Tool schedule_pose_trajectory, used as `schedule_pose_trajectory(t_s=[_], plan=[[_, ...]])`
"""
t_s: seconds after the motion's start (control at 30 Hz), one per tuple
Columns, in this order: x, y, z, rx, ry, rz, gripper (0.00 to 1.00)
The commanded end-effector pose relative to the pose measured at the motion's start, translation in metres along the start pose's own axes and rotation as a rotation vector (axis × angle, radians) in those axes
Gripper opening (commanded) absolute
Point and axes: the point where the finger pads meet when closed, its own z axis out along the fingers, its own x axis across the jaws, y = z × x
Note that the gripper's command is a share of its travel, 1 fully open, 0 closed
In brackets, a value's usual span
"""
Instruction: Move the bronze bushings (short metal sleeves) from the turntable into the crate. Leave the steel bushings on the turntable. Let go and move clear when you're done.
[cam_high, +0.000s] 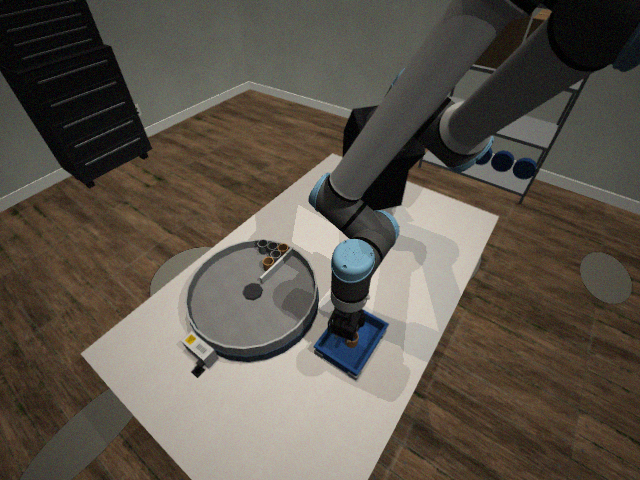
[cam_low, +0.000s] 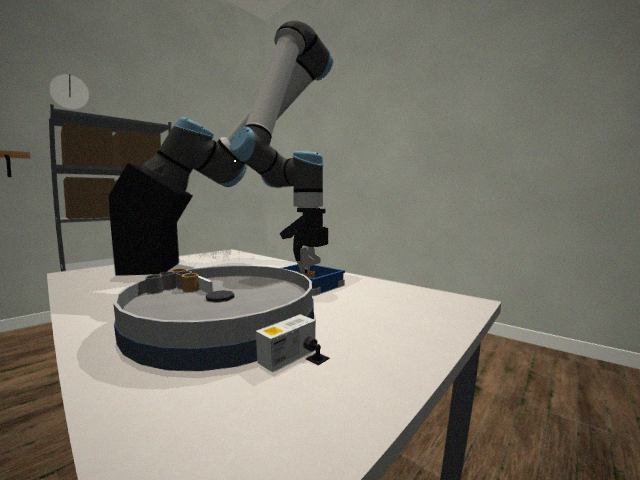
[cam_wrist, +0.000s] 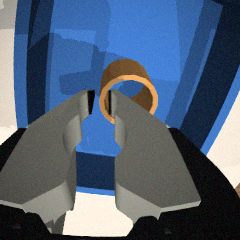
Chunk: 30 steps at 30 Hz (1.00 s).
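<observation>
My gripper is slightly open inside the blue crate. A bronze bushing stands in the crate. Its near wall lies between the fingertips, one finger inside its bore and the other outside, with a gap at the outer finger. On the turntable, one bronze bushing stands near the white bar and another bronze bushing is by the rim. Dark steel bushings stand beside them.
The white bar reaches from the turntable's rim towards its dark hub. A grey box with a yellow label stands against the turntable's outside. The turntable's raised wall lies beside the crate.
</observation>
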Motion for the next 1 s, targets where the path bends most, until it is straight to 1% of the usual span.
schedule_pose_trajectory(t_s=[0.0, 0.67, 0.8, 0.97], plan=[[0.000, 0.000, 0.000, -0.001, 0.000, 0.000, 0.06], [0.000, 0.000, -0.002, -0.001, 0.000, 0.000, 0.06], [0.000, 0.000, -0.008, -0.001, 0.000, 0.000, 0.06], [0.000, 0.000, -0.026, -0.001, 0.000, 0.000, 0.06]])
